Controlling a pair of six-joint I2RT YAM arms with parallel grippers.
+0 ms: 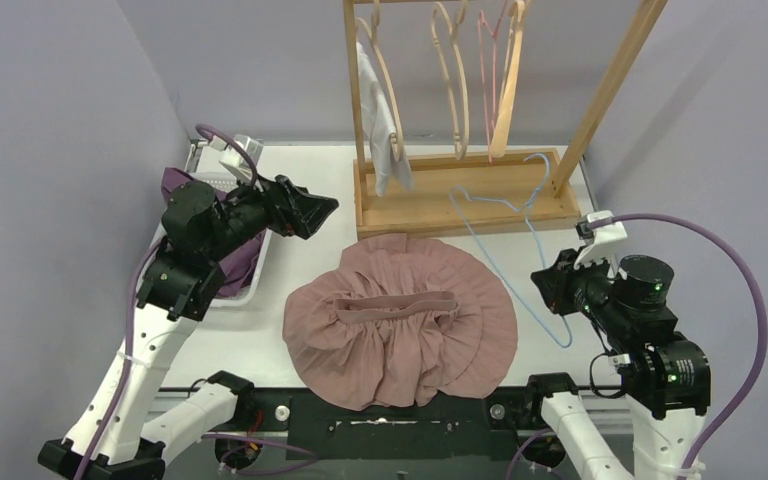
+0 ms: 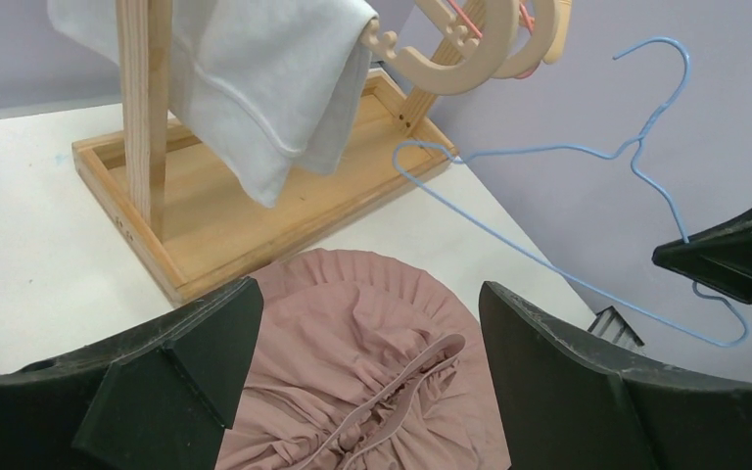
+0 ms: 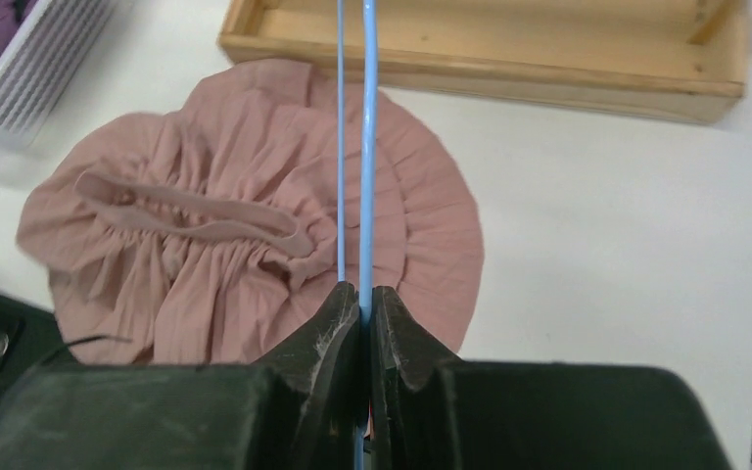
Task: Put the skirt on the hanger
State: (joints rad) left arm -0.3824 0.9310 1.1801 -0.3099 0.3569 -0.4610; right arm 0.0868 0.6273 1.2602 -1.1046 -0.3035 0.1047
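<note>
Skirt (image 1: 400, 320) – pink, pleated, spread flat in a rough circle on the white table (image 1: 290, 190), centred in front of both arms; elastic waistband (image 1: 395, 305) lies on top, facing up and flattened into a narrow loop. The far hem sits just beside the base of the wooden rack (image 1: 460, 208); the near hem reaches the table's near edge, and whether it hangs over cannot be told. Hanger (image 3: 368, 147) – thin blue wire, not on the skirt, running from the skirt's right side towards the rack; one side is held partway along by the right claw (image 3: 364, 299), whose fingers are pressed together on the wire. Whether the hook touches the rack is unclear. Left claw (image 2: 370, 304) – fingers spread wide, holding nothing, raised above the table left of the skirt's far edge. Rack: top cut off by the frame; it carries wooden hangers (image 1: 505, 90) and a white cloth (image 1: 380, 130). Basket (image 1: 250, 290) at the left edge, mostly hidden behind the left arm, holds a purple cloth (image 1: 175, 183). Bare table lies between the skirt and the basket, and to the right past the hanger.
</note>
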